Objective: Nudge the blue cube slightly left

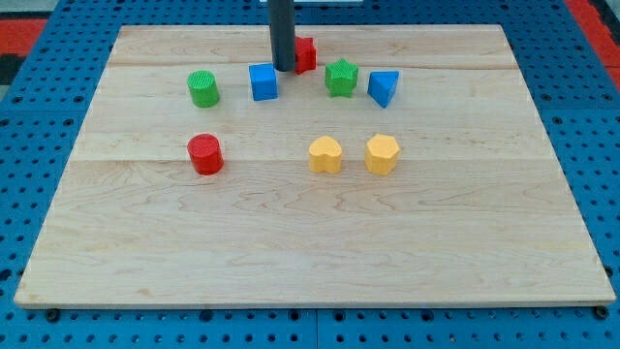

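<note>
My tip rests on the wooden surface near the view's top, at the end of a straight dark rod that comes down from the top edge; the arm carries no jaws, so nothing here opens, closes or grips. The blue cube sits just to the view's left of my tip and a touch lower, so near that I cannot tell whether the two touch. The cube stands flat on the surface and is turned a little, one face toward the view's bottom; its sides look equal, so no long axis can be made out. Directly behind my tip, partly hidden by the rod, is a red block whose shape I cannot make out. To the right of my tip lie a green star-shaped block and, further right, a blue triangular block. Well to the left of my tip stands a green cylinder. Toward the view's bottom from my tip are a red cylinder at lower left, and two yellow blocks, one beside the other.
</note>
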`<state>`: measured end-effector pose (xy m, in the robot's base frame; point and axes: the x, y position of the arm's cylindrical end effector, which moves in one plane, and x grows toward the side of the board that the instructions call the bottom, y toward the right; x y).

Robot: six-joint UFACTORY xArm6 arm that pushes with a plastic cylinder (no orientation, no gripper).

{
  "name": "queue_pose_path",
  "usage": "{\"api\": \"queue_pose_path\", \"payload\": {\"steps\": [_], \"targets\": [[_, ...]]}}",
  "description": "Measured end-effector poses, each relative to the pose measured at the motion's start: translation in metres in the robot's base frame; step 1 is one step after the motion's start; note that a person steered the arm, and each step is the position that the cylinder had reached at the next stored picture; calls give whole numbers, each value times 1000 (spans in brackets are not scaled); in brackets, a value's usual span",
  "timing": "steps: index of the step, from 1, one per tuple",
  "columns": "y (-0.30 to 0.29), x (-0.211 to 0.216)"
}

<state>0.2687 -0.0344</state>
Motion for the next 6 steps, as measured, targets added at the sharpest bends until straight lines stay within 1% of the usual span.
{"api": "queue_pose_path", "payload": {"steps": [1,2,3,4,5,6], "targets": [[23,-12],[31,-23],[31,-25],[14,-16],[1,11],[1,48]]}}
